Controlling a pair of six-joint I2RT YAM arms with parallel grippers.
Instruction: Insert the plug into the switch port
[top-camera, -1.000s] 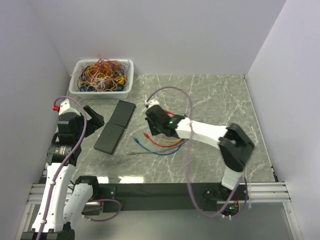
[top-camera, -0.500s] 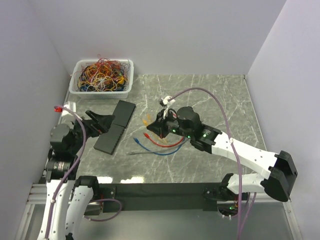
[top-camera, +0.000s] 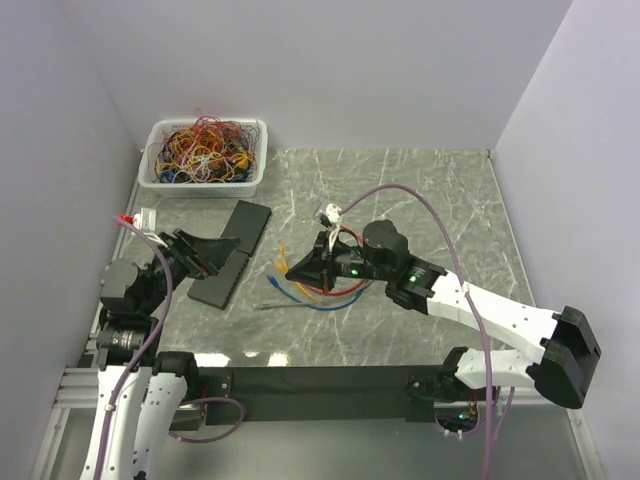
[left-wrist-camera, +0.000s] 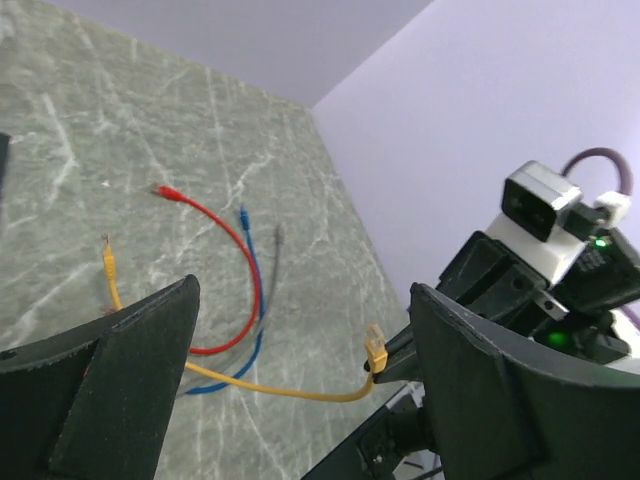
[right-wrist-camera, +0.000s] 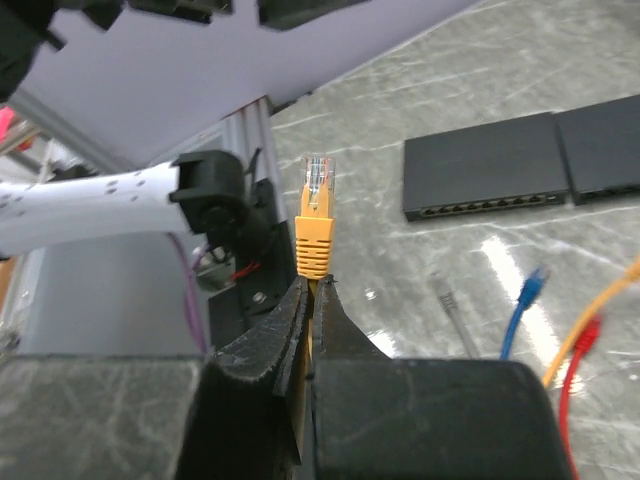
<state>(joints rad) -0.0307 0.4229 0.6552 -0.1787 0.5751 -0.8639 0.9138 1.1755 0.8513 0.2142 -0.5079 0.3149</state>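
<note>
Two blk switches lie end to end, left of centre in the top view: near switch (top-camera: 218, 277) & far switch (top-camera: 245, 225). Basket (top-camera: 160, 178) of tangled wires sits at upper left corner of the marble table (top-camera: 430, 190). R gripper (right-wrist-camera: 312, 288) is pinched tight on the yellow cable (left-wrist-camera: 270, 388) just under its plug (right-wrist-camera: 316, 212). The plug stands upright above the fingertips, mid-frame in the top view, off the table, right of the near switch & apart from it. Port row (right-wrist-camera: 490, 207) faces that gripper. L gripper (left-wrist-camera: 305, 300) hovers over the near switch, fingers spread wide w/ nothing between. Red cable (left-wrist-camera: 235, 240), blue cable (right-wrist-camera: 522, 300) & grey cable (left-wrist-camera: 276, 250) lie loose on the table.
</note>
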